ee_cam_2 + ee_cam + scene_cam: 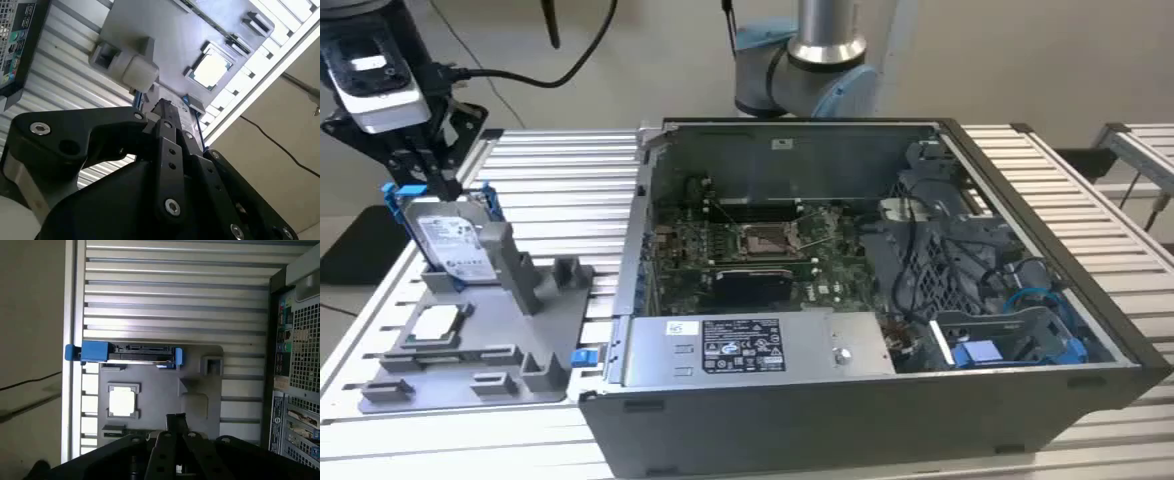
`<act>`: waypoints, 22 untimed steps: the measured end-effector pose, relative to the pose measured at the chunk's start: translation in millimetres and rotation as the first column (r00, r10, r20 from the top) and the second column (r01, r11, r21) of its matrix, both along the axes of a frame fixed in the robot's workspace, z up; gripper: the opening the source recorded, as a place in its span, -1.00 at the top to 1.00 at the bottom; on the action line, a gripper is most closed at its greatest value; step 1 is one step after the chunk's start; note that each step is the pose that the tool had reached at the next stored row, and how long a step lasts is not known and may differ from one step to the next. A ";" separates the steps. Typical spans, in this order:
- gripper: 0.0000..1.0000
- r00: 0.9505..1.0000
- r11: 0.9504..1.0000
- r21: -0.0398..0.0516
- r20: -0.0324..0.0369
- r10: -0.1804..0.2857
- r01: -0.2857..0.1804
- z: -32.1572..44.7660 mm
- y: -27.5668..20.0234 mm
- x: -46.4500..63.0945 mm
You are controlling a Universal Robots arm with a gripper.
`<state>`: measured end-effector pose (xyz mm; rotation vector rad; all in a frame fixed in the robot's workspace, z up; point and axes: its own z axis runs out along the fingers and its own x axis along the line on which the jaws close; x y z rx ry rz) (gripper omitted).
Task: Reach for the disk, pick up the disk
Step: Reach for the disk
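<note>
End effector (438,182), fingers drawn narrow and gripping nothing, hangs above and in front of the disk (454,240), which stands upright in a grey fixture (487,335) on the worktop (567,170); the two do not touch.

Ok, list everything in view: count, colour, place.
disk: one, silver in a blue caddy, upright in the fixture, exterior view's left
chip: one, silver, flat on the fixture
fixture: one, grey, on the table
computer case: one, grey, open, centre
motherboard: one, green, inside the case
table: one, silver slats, under everything
arm: one, silver and blue, behind the case
pincer: one, black, above and in front of the disk
</note>
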<state>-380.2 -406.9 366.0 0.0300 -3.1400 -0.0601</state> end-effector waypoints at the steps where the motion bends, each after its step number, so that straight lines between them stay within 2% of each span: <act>1: 1.00 1.000 1.000 0.000 0.000 0.000 0.000 0.0 0.0 0.0; 14: 1.00 1.000 1.000 0.000 0.000 0.000 0.000 0.0 0.1 0.0; 15: 1.00 1.000 1.000 0.000 0.000 0.000 0.000 0.1 1.1 -0.1; 17: 1.00 1.000 1.000 0.000 0.000 0.000 0.000 0.1 6.8 0.0; 22: 1.00 1.000 1.000 0.000 0.000 0.000 0.000 -0.4 29.7 -0.2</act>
